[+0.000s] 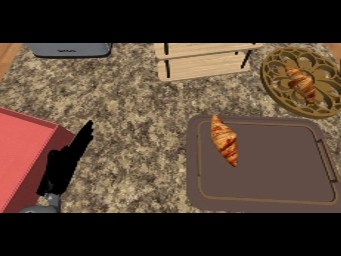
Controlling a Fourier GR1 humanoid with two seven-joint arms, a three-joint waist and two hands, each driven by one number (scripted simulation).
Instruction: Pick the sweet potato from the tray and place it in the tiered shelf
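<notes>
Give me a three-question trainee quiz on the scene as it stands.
1. True or false: the sweet potato lies on the brown tray.
2. Where is the tiered shelf? A) top centre B) bottom left C) on the tray
3. What sits on the round openwork trivet at top right?

Key
1. True, near the tray's left edge.
2. A.
3. A second striped orange piece.

The left hand shows at lower left, fingers straight, holding nothing.

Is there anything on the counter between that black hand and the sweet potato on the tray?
In the head view, only bare speckled counter lies between the left hand and the sweet potato, besides the tray's rim.
</notes>
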